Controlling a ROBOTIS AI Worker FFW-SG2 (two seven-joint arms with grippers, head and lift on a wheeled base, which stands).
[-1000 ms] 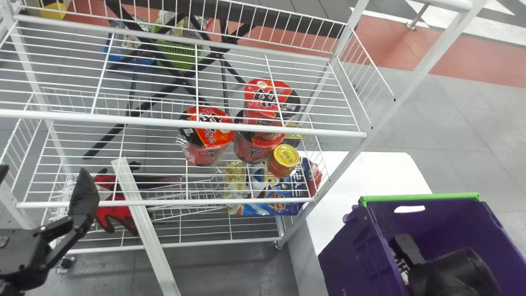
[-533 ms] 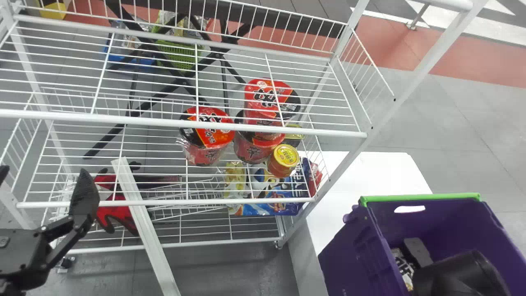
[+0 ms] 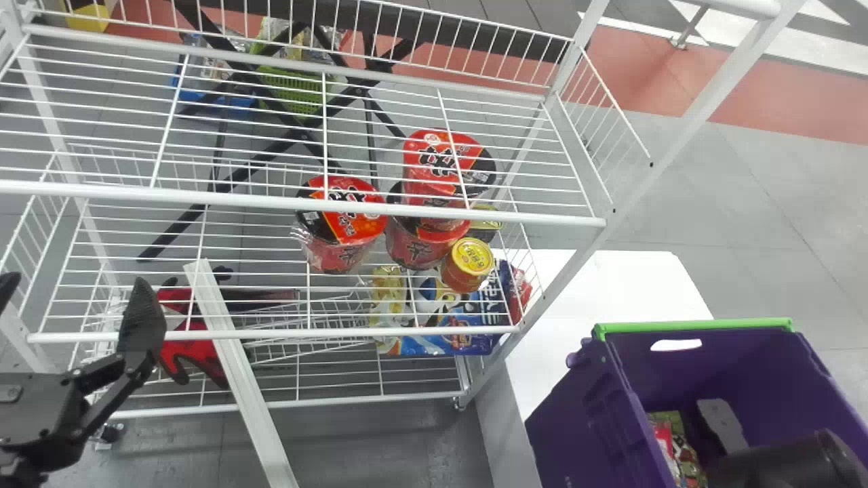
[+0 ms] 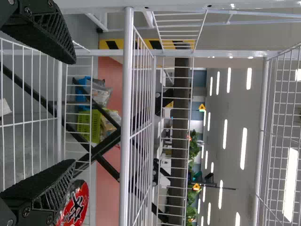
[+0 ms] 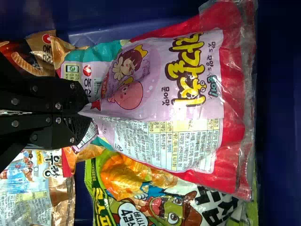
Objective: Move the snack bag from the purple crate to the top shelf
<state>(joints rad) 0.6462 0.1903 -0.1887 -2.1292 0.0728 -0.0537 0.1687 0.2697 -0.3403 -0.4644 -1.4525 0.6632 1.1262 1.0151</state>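
Note:
At the left edge of the head view my left gripper (image 3: 76,298) stands open in front of the wire rack; in the left wrist view the left gripper (image 4: 74,112) has nothing between its fingers. My right gripper's arm (image 3: 780,461) reaches down inside the purple crate (image 3: 583,413), its fingertips hidden there. In the right wrist view the right gripper (image 5: 87,113) is shut on the snack bag (image 5: 160,94), a pink and red one, pinching a fold near one end. The top shelf (image 3: 258,135) is bare wire, with cup noodles seen through it on the shelf below.
Other snack bags, one of them green (image 5: 174,205), lie below the held one. The crate stands by a white table (image 3: 610,291). A slanting rack post (image 3: 698,115) rises between shelf and crate. Cup noodles (image 3: 346,217) and a small can (image 3: 468,264) occupy the middle shelf.
Inside the crate the right arm has shifted toward the right and the near side, and colourful packaging has come into sight beside it. My left gripper has moved only slightly.

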